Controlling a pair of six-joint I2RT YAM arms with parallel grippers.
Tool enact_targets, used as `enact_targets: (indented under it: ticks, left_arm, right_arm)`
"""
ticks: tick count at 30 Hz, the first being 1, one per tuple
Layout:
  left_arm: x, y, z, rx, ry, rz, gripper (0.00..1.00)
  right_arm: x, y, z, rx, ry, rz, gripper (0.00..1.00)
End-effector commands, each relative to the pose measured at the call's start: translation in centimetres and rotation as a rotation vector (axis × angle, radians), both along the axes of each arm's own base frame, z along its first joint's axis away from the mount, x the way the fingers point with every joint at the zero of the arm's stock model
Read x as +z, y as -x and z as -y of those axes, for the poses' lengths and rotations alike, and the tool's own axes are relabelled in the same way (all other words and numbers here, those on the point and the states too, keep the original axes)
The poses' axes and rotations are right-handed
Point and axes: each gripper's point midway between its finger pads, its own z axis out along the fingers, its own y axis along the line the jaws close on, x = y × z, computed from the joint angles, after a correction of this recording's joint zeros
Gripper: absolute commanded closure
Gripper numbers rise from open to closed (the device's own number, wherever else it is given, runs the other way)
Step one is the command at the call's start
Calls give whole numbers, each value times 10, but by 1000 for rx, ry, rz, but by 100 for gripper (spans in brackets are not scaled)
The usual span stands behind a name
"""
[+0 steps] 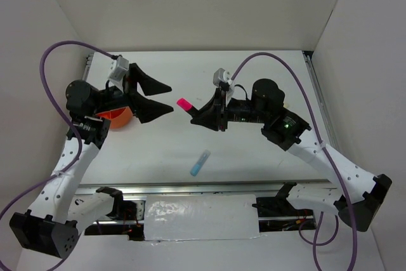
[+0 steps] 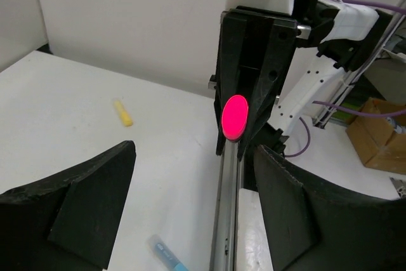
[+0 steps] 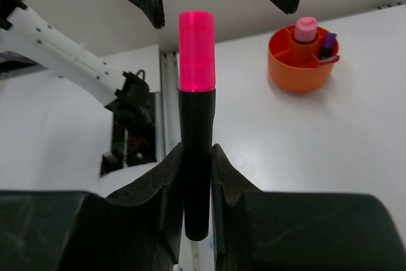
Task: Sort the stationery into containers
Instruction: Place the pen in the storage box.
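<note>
My right gripper (image 1: 198,116) is shut on a black marker with a pink cap (image 1: 184,104) and holds it above the table, pink end pointing at my left gripper. The right wrist view shows its jaws (image 3: 196,157) clamped on the black body, with the pink cap (image 3: 196,52) sticking out. My left gripper (image 1: 166,98) is open and empty, facing that pink end (image 2: 235,117) from a short way off. The orange cup (image 1: 118,118) sits under the left wrist; it holds a pink-topped piece (image 3: 306,30) and a purple-black one (image 3: 328,47). A light blue highlighter (image 1: 200,163) lies near the front.
A yellow highlighter (image 2: 123,112) lies on the table beyond my left gripper (image 2: 190,220), out of sight in the top view. The light blue highlighter (image 2: 168,255) lies beside the metal rail (image 2: 227,207) at the table's near edge. White walls enclose the table.
</note>
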Motion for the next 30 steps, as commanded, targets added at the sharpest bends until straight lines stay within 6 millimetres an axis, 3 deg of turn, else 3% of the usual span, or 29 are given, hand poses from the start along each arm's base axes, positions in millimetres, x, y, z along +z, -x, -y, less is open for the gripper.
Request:
enact_targets:
  ticks: [1, 6, 7, 12, 21, 22, 24, 25, 26, 27, 28, 29, 30]
  left_arm:
    - [30, 11, 10, -53, 74, 50, 13]
    - [32, 23, 19, -119, 101, 9, 20]
    - [33, 26, 21, -130, 104, 6, 21]
    - [32, 27, 30, -159, 128, -65, 28]
    - [33, 20, 37, -214, 179, -193, 55]
    - [32, 20, 38, -221, 182, -218, 64]
    - [30, 17, 37, -221, 174, -241, 83]
    - [28, 14, 37, -212, 163, -234, 89]
    - [32, 8, 32, -183, 156, -220, 94]
    - [23, 0, 29, -144, 131, -285, 100]
    - [21, -9, 25, -102, 108, -235, 100]
    - [14, -24, 14, -30, 76, -306, 100]
    - [6, -38, 5, 37, 23, -225, 100]
  right_arm:
    - [49, 14, -6, 67, -142, -54, 100]
    - [43, 8, -7, 60, -143, -121, 100]
    - [51, 9, -8, 71, -171, -99, 100]
    - [53, 11, -16, 97, -182, -96, 100]
    - [51, 14, -26, 112, -171, -87, 99]
    - [51, 14, -26, 109, -172, -89, 95]
    - [52, 12, -25, 97, -172, -92, 73]
    - [53, 10, -24, 91, -172, -93, 64]
    - [53, 9, -22, 79, -162, -104, 47]
    - [54, 2, -19, 51, -162, -106, 39]
    - [57, -2, -15, 30, -166, -99, 32]
    - [51, -6, -11, 1, -136, -130, 19]
    - [50, -18, -3, -46, -128, -135, 16]
